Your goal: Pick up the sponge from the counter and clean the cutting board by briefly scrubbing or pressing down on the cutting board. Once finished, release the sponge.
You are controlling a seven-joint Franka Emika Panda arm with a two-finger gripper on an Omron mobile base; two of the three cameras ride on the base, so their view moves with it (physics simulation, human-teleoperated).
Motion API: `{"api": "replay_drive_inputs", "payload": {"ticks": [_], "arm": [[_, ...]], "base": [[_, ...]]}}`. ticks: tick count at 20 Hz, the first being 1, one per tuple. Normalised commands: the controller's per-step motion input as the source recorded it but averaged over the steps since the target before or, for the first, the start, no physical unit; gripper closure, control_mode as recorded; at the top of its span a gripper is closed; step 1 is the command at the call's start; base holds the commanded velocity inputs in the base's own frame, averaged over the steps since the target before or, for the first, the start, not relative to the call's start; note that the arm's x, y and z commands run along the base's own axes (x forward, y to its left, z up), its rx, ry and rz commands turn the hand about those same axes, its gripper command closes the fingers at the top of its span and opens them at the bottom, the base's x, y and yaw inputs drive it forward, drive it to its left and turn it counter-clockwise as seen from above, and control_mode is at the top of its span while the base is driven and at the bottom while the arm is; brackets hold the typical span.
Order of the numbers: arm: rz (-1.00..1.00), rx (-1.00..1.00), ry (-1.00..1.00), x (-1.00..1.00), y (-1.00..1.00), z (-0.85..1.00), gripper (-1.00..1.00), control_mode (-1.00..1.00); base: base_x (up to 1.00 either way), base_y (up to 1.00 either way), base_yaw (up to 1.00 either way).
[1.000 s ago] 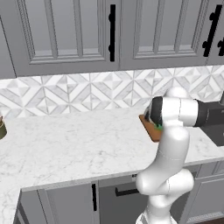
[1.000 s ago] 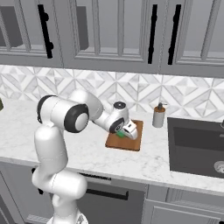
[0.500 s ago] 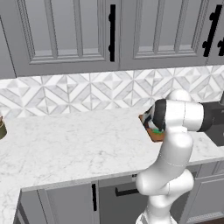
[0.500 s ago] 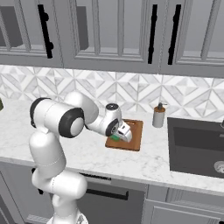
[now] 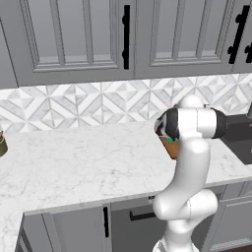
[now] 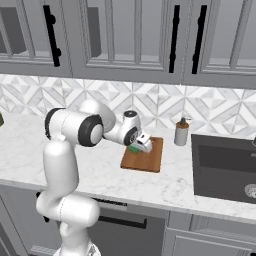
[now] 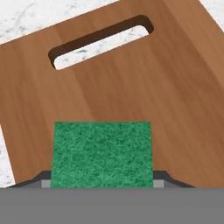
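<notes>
The reddish-brown cutting board (image 6: 150,159) lies on the white counter (image 6: 100,177), left of the sink. My gripper (image 6: 136,147) hangs low over the board's left part, shut on the sponge (image 6: 134,148), whose green face shows between the fingers. Seen from the hand, the green sponge (image 7: 103,154) sits between the finger tips just above the wooden cutting board (image 7: 175,96), near its handle slot. From the left base camera, my arm hides most of the cutting board (image 5: 172,146); a bit of green sponge (image 5: 171,140) peeks out beside it.
A soap dispenser bottle (image 6: 181,132) stands just to the right of the board. The dark sink (image 6: 225,167) lies to the right. The tiled backsplash (image 6: 150,102) rises behind, with grey cabinets above. A dark object (image 5: 2,145) sits at the counter's far left.
My gripper has carried the sponge slightly leftwards over the board, and the arm's pose has hardly changed.
</notes>
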Motion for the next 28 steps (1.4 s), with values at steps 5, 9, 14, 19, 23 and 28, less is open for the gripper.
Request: {"api": "replay_drive_inputs", "payload": {"ticks": [5,9,14,19,23,28], "arm": [[0.00,0.00,0.00,0.47,-0.10,0.00,1.00,-1.00],[0.00,0.00,0.00,0.00,-0.51,0.00,1.00,-1.00],[0.00,0.00,0.01,-0.64,-0.69,-0.05,1.00,-1.00],[0.01,0.00,0.04,-0.88,-0.17,-0.27,1.00,-1.00],[0.06,-0.01,0.00,-0.73,0.01,-0.25,1.00,-1.00],[0.03,0.00,0.02,-0.04,0.00,-0.02,1.00,-1.00]], "base": [[0.00,0.00,0.00],[0.00,0.00,0.00],[0.00,0.00,0.00],[0.00,0.00,0.00],[0.00,0.00,0.00],[0.00,0.00,0.00]]}}
